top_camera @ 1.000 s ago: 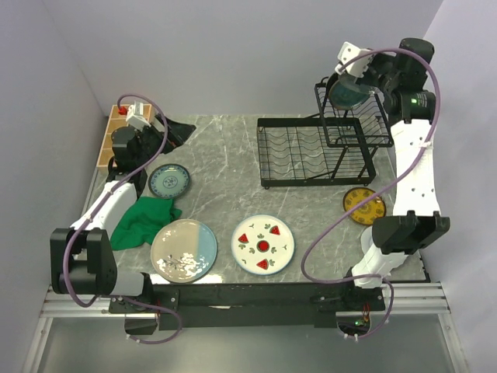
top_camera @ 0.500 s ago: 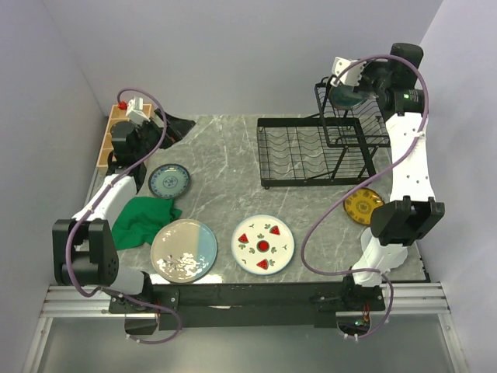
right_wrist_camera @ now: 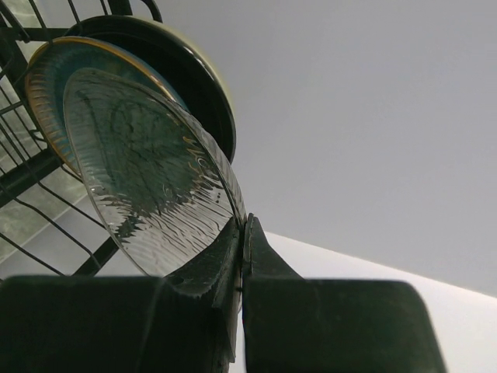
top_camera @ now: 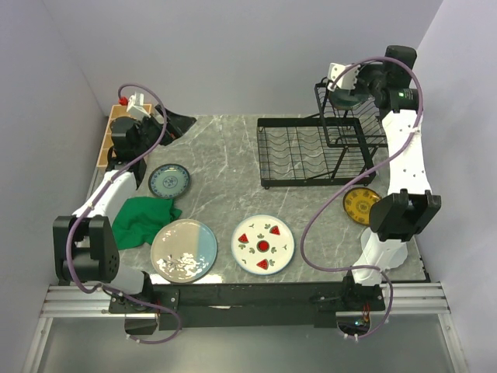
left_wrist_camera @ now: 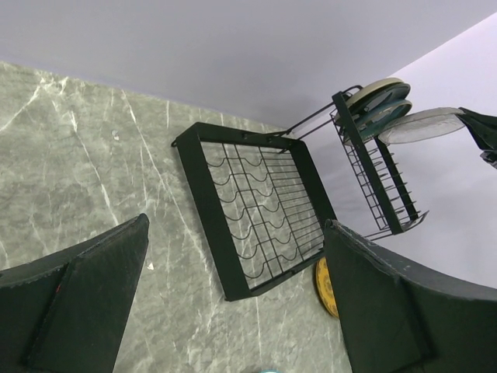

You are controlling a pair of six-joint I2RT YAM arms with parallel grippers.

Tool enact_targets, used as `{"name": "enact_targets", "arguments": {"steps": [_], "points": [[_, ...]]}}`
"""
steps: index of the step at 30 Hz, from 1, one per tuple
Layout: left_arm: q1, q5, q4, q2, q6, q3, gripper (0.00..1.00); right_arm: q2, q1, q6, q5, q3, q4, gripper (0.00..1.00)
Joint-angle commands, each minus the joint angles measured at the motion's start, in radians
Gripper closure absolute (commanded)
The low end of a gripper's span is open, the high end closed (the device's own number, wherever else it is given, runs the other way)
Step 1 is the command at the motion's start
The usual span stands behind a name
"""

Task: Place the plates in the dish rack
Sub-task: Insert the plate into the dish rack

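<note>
Right end effector (right_wrist_camera: 242,233) pinched on rim of clear glass plate (right_wrist_camera: 147,171), high over upper basket of dish rack (top_camera: 262,151). Plate held on edge, tilted, face roughly parallel to teal plate (right_wrist_camera: 46,74) and dark plate (right_wrist_camera: 198,85) standing in basket close behind. Left end effector (left_wrist_camera: 237,287) spread wide, holding nothing, above far-left surface (top_camera: 225,171). Lying flat on surface: watermelon plate (top_camera: 263,244), cream-and-blue plate (top_camera: 184,249), small blue plate (top_camera: 169,180), yellow plate (top_camera: 363,204).
</note>
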Motion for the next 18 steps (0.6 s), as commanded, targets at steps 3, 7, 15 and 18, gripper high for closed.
{"name": "enact_targets", "arguments": {"steps": [3,7,15,18], "points": [[0.003,0.029,0.023,0.003,-0.024,0.027,0.01,-0.001,0.005,-0.063,-0.029,-0.007,0.052,1.0],[0.003,0.031,0.017,0.0,-0.025,0.025,0.01,0.005,0.02,-0.089,-0.032,-0.014,0.047,1.0],[0.003,0.032,0.007,0.0,-0.019,0.027,0.0,0.016,0.049,-0.13,-0.039,-0.025,0.041,1.0],[0.003,0.032,0.009,-0.004,-0.021,0.022,0.01,0.014,0.057,-0.137,-0.041,-0.04,0.041,1.0]]}}
